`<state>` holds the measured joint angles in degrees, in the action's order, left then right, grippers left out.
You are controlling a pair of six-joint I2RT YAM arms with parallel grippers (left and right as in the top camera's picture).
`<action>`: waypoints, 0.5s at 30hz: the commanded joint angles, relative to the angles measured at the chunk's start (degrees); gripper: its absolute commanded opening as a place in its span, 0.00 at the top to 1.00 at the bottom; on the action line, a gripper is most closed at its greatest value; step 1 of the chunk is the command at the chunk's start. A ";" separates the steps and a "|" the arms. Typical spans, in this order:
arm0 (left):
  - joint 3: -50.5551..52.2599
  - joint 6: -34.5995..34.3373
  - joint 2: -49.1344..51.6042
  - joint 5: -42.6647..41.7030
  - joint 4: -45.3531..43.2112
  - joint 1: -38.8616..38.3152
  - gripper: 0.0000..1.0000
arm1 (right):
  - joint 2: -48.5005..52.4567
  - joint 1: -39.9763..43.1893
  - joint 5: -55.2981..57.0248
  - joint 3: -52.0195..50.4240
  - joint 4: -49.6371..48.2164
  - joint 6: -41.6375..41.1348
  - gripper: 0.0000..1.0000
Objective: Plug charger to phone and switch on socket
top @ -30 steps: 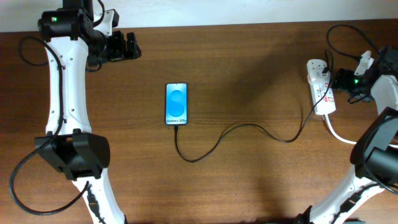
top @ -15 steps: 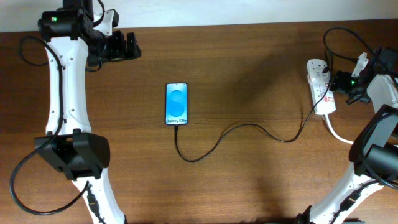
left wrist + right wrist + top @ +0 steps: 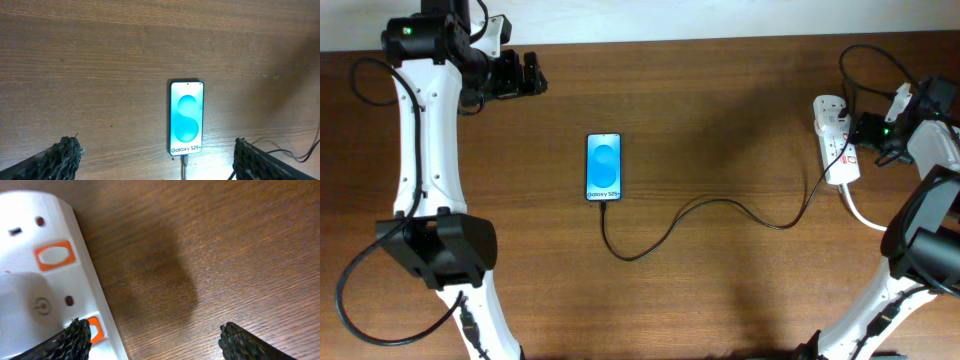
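The socket (image 3: 35,280) lay partly beneath one finger (image 3: 75,339) of the right gripper (image 3: 155,330), which was released and spread wide. The gripper had barely shifted since a second earlier.

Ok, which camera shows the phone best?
The left wrist view: the phone looks largest there, its screen text is readable, and the charger meets its bottom edge. The overhead view shows it whole but small. The right wrist view misses it, showing the socket instead.
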<state>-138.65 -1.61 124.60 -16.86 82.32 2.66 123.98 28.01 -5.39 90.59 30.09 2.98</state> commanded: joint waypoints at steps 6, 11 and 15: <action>-0.68 -0.11 -0.85 0.39 0.07 0.13 0.01 | 2.40 -0.44 -3.21 0.70 -0.17 -0.48 0.15; -0.68 -0.11 -0.85 0.39 0.04 0.13 0.00 | 2.40 -1.01 -3.21 0.70 -0.07 -0.44 0.15; -0.68 -0.11 -0.85 0.39 0.07 0.13 0.00 | 2.40 -2.14 -3.21 0.70 0.11 -0.42 0.15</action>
<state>-138.65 -1.58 124.60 -16.86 82.32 2.66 124.79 27.92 -7.11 90.94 29.58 2.76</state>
